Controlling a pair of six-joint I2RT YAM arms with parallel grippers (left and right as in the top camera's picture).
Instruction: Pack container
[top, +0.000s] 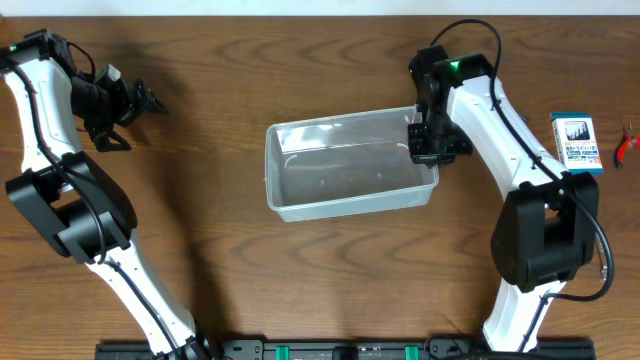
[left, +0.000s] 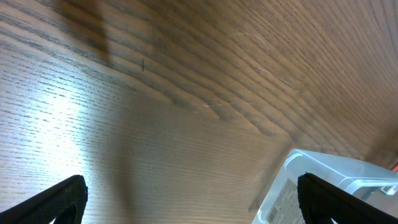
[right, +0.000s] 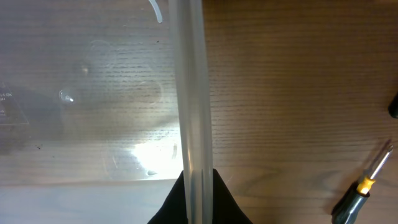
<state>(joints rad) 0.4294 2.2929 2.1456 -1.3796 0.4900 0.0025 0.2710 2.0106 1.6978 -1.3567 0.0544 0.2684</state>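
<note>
The container (top: 350, 165), a clear rectangular tub with a rim, sits empty at the middle of the table. My right gripper (top: 425, 142) is shut on its right rim. In the right wrist view the rim (right: 191, 93) runs straight up between my shut fingers (right: 198, 196), with the tub floor to its left. My left gripper (top: 125, 105) is open and empty at the far left, well apart from the tub. In the left wrist view its fingers (left: 191, 190) are spread over bare wood, and a corner of the container (left: 311, 177) with a printed label shows at the lower right.
A blue and white box (top: 577, 143) lies at the right, with red pliers (top: 627, 143) at the table's right edge. A screwdriver (right: 364, 186) with a black handle and yellow collar lies on the wood right of the tub.
</note>
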